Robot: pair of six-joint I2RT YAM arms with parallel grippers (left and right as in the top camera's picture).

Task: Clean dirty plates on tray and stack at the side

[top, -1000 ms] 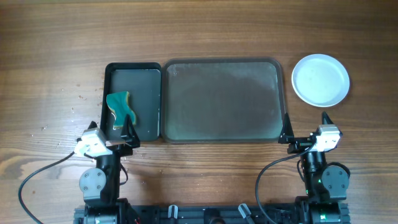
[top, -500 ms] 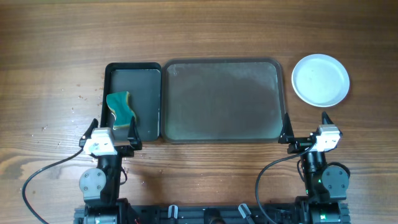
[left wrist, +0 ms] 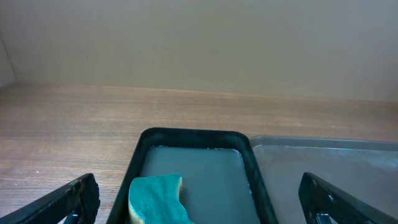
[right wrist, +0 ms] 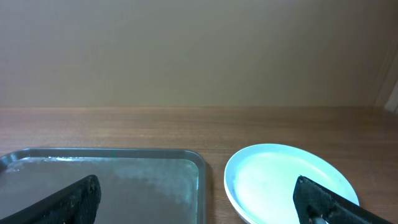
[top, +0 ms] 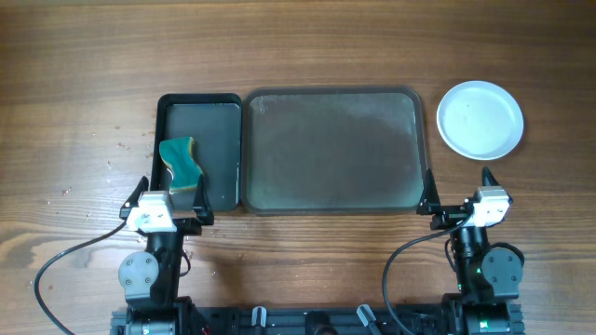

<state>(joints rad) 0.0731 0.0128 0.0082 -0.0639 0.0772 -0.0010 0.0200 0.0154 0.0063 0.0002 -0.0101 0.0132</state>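
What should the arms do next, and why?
Probably just park: the grey tray holds no plates, a white plate, perhaps a stack, sits right of it, the sponge lies in the black tray, and the left gripper and right gripper are open, empty.

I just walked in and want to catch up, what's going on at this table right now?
Nothing is being handled right now. Both arms sit at the near edge of the table, the left end effector and the right end effector open and empty. The large grey tray has no plates on it; a white plate rests on the table beside its right end. A green sponge lies in the small black tray on the left.
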